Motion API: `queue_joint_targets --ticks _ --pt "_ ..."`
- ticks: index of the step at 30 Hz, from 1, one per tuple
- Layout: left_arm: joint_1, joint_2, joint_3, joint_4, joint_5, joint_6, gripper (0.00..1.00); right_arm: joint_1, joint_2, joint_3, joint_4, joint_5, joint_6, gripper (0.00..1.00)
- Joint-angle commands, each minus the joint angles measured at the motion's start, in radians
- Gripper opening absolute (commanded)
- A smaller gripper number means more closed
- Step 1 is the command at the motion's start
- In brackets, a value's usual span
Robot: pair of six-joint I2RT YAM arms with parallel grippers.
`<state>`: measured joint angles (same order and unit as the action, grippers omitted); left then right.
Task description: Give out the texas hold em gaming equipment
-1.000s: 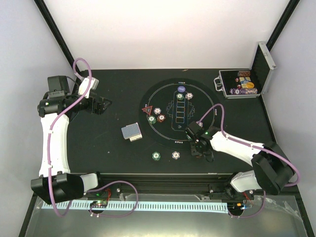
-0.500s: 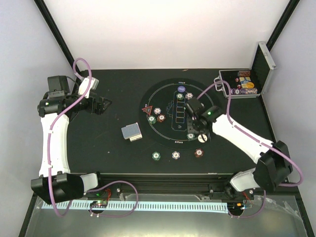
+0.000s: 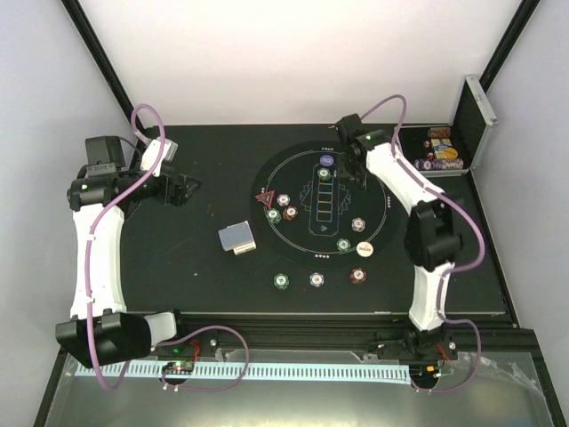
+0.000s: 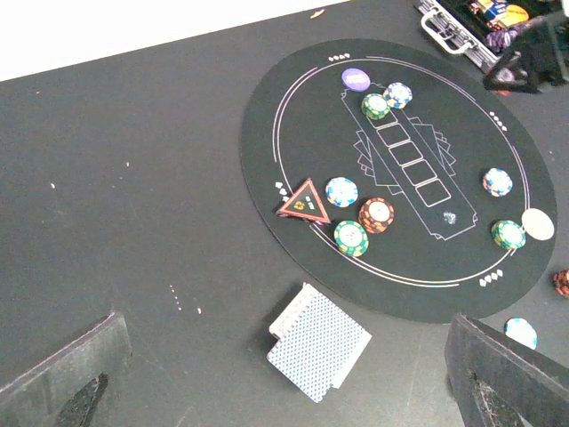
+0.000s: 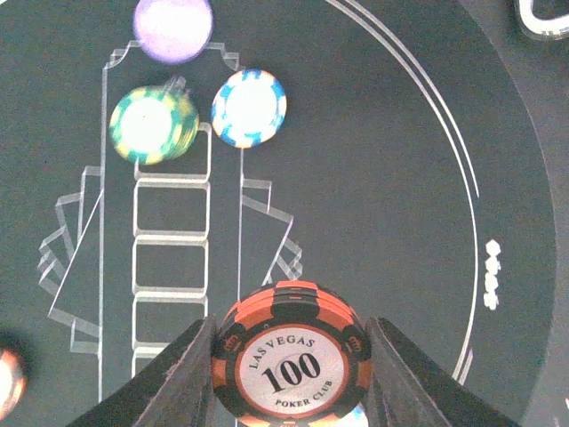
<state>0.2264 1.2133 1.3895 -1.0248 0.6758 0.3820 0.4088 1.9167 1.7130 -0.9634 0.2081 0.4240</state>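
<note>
My right gripper is shut on a small stack of orange-and-black chips, held edge to edge above the round black mat. It hovers at the mat's far end, just short of a purple disc, a green chip and a blue-white chip. A red triangle and three chips lie on the mat's left. A deck of grey-blue-backed cards lies left of the mat. My left gripper stands open, far left and high above the cards.
A white disc, a green chip and a blue-white chip sit on the mat's near right. Three chips lie in a row in front of the mat. The open silver-edged case stands at the back right.
The right arm has swung from the mat's near edge across to its far end with chips in its grip. A dark red chip now lies in front of the mat. The left arm is still.
</note>
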Motion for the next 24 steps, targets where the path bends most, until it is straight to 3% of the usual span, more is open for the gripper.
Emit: queue_joint_targets --ticks 1,13,24 --pt "0.006 0.010 0.041 -0.011 0.002 0.006 0.99 -0.068 0.167 0.172 -0.031 -0.024 -0.044 0.22" --pt "0.005 0.025 0.030 -0.008 -0.010 0.023 0.99 -0.160 0.529 0.559 -0.109 -0.051 -0.057 0.23" --pt "0.005 0.037 0.030 -0.004 -0.025 0.023 0.99 -0.183 0.640 0.650 -0.072 -0.079 -0.047 0.27"
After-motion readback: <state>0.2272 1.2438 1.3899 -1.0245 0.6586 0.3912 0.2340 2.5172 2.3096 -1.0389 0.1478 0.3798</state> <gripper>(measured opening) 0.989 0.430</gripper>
